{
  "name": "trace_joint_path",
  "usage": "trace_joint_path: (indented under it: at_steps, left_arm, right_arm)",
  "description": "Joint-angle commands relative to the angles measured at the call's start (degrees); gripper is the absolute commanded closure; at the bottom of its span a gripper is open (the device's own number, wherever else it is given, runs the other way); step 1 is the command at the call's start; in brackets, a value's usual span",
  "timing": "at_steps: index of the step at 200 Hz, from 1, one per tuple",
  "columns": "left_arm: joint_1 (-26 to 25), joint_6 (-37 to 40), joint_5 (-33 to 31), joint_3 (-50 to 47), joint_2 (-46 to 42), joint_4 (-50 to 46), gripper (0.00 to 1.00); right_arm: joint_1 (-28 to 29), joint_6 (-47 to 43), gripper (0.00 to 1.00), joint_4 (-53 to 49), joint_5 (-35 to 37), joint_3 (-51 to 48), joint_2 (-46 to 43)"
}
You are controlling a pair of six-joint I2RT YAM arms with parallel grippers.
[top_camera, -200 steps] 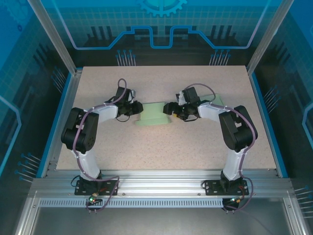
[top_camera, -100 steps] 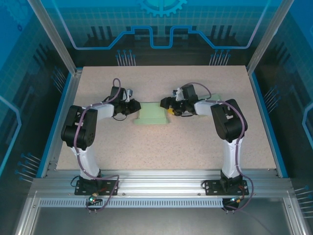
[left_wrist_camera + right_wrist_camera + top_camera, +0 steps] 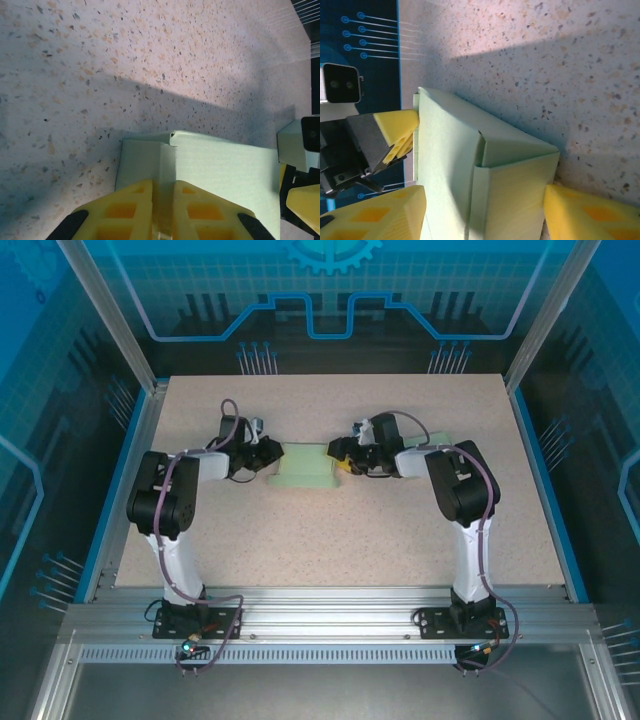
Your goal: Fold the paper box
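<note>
The pale green paper box [image 3: 305, 466] lies part folded in the middle of the table, between both arms. My left gripper [image 3: 268, 456] is at its left end. In the left wrist view the yellow fingers [image 3: 125, 212] are shut on a thin upright flap of the box [image 3: 225, 170], and the left gripper [image 3: 163, 202] pinches it near a folded corner. My right gripper [image 3: 346, 456] is at the right end. Its jaws [image 3: 485, 215] stand wide, straddling the box's folded end wall [image 3: 515, 195]; one finger [image 3: 590, 215] sits against the wall's outer edge.
Speckled beige table [image 3: 330, 540] with blue side rails and an aluminium frame at the near edge. A pale green piece [image 3: 441, 443] lies behind the right arm. The left gripper's finger [image 3: 395, 125] shows across the box in the right wrist view.
Both grippers and the box have shifted a little toward the far side of the table. The left jaws closed tighter on the flap; the right jaws narrowed around the box's end.
</note>
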Motion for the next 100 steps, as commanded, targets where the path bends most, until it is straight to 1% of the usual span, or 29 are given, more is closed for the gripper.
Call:
trace_joint_path:
  at_steps: [1,26,52,77,81,89,100]
  left_arm:
    - [-1.95,-3.23,4.70,-3.41,4.22,-3.76,0.87]
    - [-1.91,-4.87,6.09,-3.98,4.19,-1.60,0.87]
    - [-1.90,-6.59,7.47,-4.26,4.06,0.67,0.87]
    - [-1.91,-7.71,8.08,-4.35,4.14,1.85,0.87]
    - [-1.87,-7.91,8.24,-4.35,4.10,2.21,0.89]
    - [-1.84,-8.43,8.41,-4.42,4.17,2.75,0.90]
    - [-1.82,-9.13,8.39,-4.44,4.26,3.23,0.91]
  right_arm:
    - [4.62,4.31,0.40,13.06,-8.35,-1.03,0.96]
    - [4.69,5.24,0.43,16.56,-9.11,-2.25,-0.93]
    - [4.71,3.78,0.44,15.29,-8.44,-3.15,-3.28]
    - [5.10,0.11,0.44,9.00,-6.42,-3.27,-5.37]
    - [5.27,-0.73,0.43,7.55,-5.87,-3.20,-5.76]
    - [5.62,-2.63,0.42,3.15,-4.07,-2.91,-6.67]
    - [6.09,-5.21,0.37,-7.12,0.55,-1.57,-8.06]
